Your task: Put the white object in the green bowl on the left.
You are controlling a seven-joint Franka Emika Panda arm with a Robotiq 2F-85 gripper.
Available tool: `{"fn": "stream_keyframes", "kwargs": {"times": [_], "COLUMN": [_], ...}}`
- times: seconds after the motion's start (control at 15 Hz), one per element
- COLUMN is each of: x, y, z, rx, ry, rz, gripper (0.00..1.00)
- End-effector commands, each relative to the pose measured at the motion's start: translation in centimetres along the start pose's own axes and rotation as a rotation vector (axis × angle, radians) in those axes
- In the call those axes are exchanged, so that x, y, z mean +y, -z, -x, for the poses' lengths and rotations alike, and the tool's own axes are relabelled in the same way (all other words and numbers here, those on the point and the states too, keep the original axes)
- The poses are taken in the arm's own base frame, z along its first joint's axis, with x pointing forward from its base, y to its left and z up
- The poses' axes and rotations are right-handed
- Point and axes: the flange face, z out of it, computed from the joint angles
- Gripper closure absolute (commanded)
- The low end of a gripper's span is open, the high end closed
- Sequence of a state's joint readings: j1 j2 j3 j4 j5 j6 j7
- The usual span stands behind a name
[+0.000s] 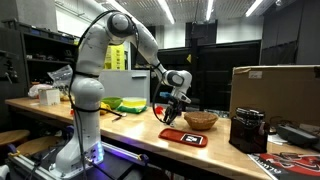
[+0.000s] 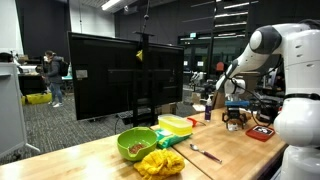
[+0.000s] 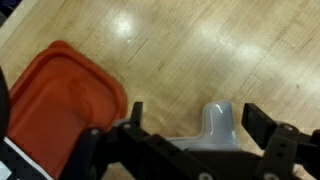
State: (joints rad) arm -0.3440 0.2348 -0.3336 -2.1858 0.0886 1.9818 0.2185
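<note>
The white object (image 3: 218, 125) is a pale, rounded plastic piece lying on the wooden table, seen in the wrist view between my fingers. My gripper (image 3: 200, 125) is open around it, with a gap on each side. In both exterior views the gripper (image 1: 172, 108) (image 2: 235, 120) hangs low over the table beside the red tray. The lime-green bowl (image 2: 137, 143) stands further along the table, well apart from the gripper, with some food inside. It also shows in an exterior view (image 1: 131, 104) by the robot base.
A red tray (image 3: 55, 100) (image 1: 185, 137) (image 2: 262, 132) lies close to the gripper. A woven bowl (image 1: 200, 120) stands behind it. A yellow cloth (image 2: 160, 162), a yellow-green container (image 2: 177, 125) and a utensil (image 2: 205, 153) lie near the green bowl. A black appliance (image 1: 248, 130) and a cardboard box (image 1: 275, 88) stand beyond.
</note>
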Motion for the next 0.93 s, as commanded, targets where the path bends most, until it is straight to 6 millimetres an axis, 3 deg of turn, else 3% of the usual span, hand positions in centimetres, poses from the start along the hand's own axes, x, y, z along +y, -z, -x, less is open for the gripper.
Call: {"fn": "stream_keyframes", "kwargs": {"times": [0.0, 0.4, 0.87], "x": [0.5, -0.2, -0.9], "y": [-0.6, -1.2, 0.3], "z": [-0.5, -1.6, -3.3], "rx": [-0.005, 0.01, 0.054], "ry": [0.016, 0.046, 0.068], "rz": [-0.028, -0.022, -0.002], "gripper": [0.0, 0.0, 0.0]}}
